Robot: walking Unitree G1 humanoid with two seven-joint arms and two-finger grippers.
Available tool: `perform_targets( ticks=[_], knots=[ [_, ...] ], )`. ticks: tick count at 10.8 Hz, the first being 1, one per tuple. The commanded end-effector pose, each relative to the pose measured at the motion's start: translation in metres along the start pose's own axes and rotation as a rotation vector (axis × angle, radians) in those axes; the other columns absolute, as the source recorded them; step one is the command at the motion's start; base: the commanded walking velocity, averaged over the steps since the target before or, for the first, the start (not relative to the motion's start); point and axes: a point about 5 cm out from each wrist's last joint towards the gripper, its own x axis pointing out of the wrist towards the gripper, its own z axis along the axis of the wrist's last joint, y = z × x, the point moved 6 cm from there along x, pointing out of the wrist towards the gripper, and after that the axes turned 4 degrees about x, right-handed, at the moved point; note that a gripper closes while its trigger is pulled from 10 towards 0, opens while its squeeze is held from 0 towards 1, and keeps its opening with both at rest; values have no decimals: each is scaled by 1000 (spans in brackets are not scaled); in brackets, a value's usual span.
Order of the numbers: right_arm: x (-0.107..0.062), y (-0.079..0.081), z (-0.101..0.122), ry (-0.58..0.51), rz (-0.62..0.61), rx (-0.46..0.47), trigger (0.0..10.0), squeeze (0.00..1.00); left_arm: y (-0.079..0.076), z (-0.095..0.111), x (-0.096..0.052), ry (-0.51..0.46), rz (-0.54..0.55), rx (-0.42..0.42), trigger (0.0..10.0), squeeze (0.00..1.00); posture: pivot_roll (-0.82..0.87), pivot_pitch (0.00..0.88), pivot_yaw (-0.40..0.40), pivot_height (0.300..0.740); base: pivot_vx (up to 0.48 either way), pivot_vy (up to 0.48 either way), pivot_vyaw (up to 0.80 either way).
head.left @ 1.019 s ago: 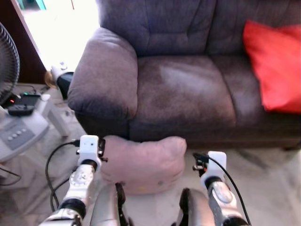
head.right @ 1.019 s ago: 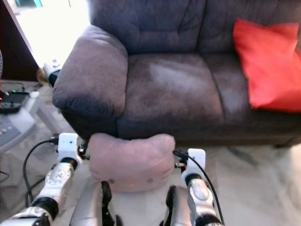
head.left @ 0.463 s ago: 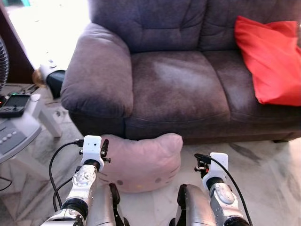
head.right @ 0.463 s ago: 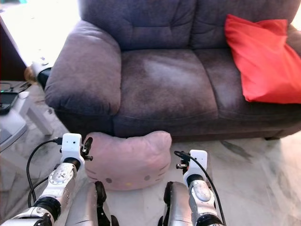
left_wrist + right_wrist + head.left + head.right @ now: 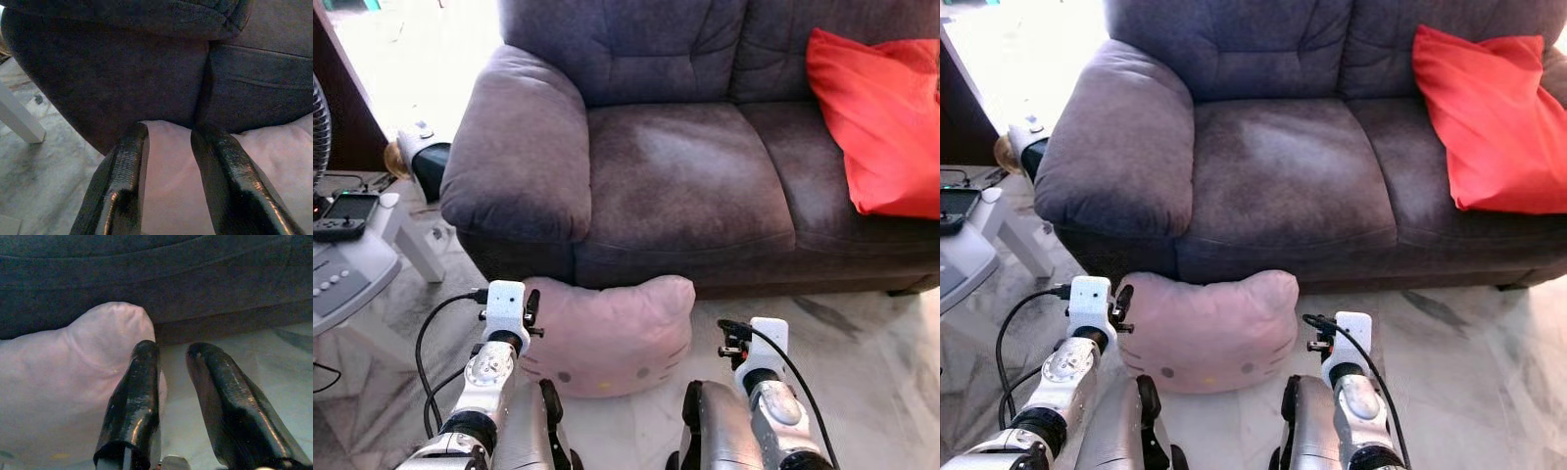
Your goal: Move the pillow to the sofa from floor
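The pink pillow (image 5: pixel 607 333) lies on the floor (image 5: pixel 862 343) against the sofa (image 5: pixel 685 186) front. Both open pincers, left (image 5: pixel 168 147) and right (image 5: pixel 171 362), should squeeze the pillow's opposite ends evenly before lifting.

Setting: we read this as a home living room. Evidence: a large grey upholstered sofa (image 5: pixel 685 147) with a padded armrest takes up most of the head views, with a red cushion (image 5: pixel 886 122) propped on its right seat. A pink pillow (image 5: pixel 607 333) with a cartoon face lies on the marble-patterned tiled floor (image 5: pixel 862 343) against the sofa front. To the left we note a white stool leg (image 5: pixel 411 250), a fan grille (image 5: pixel 321 122) and a handheld device (image 5: pixel 347 211).
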Motion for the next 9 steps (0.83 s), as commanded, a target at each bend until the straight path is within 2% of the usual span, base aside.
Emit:
perform_targets(
  ticks=[1,4,6,9],
  knots=[
    [-2,-3,-4,12,-5,-16,10000,0,-3,-5,-1,22,-13,12,10000,0,66,98,-47,561,0,0,413],
    [-2,-1,-2,2,6,-22,10000,0,-2,-5,-1,22,-8,14,10000,0,72,76,-48,561,0,0,0],
    [-4,-8,-6,14,-19,13,10000,0,-1,-4,0,20,-6,12,10000,0,69,66,-45,561,0,0,0],
    [-3,-5,-5,14,-10,1,10000,0,-3,-3,0,17,-11,14,10000,0,71,66,-47,561,264,0,0]
  ],
)
